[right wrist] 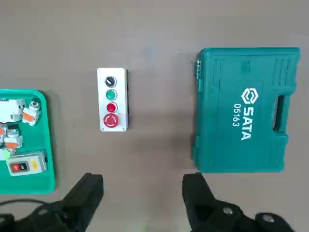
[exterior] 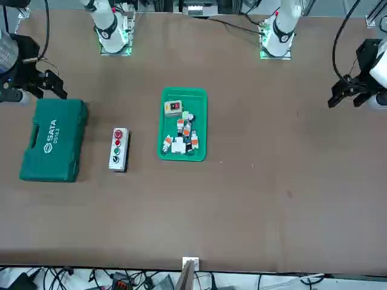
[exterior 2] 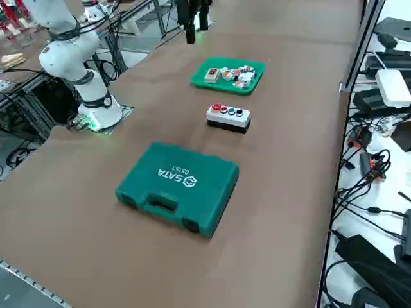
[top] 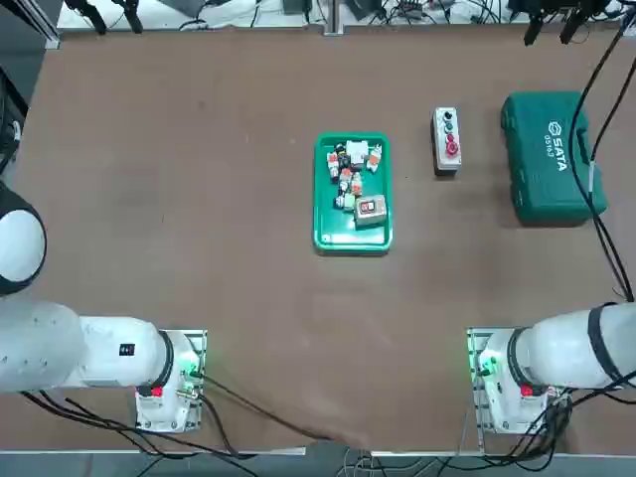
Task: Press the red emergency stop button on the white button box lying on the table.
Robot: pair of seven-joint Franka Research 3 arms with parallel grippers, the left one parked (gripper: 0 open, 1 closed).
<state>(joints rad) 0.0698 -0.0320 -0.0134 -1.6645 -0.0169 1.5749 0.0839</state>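
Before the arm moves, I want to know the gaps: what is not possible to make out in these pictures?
- Underside of the white button box: hidden in every view, it lies against the table.
- Contents of the green SATA case: closed lid hides them.
- Right hand: the wrist view's edge cuts off its rear part.
- Small parts in the green tray: overlapping in the top view, some lower ones partly covered.

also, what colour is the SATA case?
The case is green, with white lettering; clearest in the right wrist view.

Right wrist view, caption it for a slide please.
Open right claw over the table, with the white button box between a green parts tray and a green SATA case.
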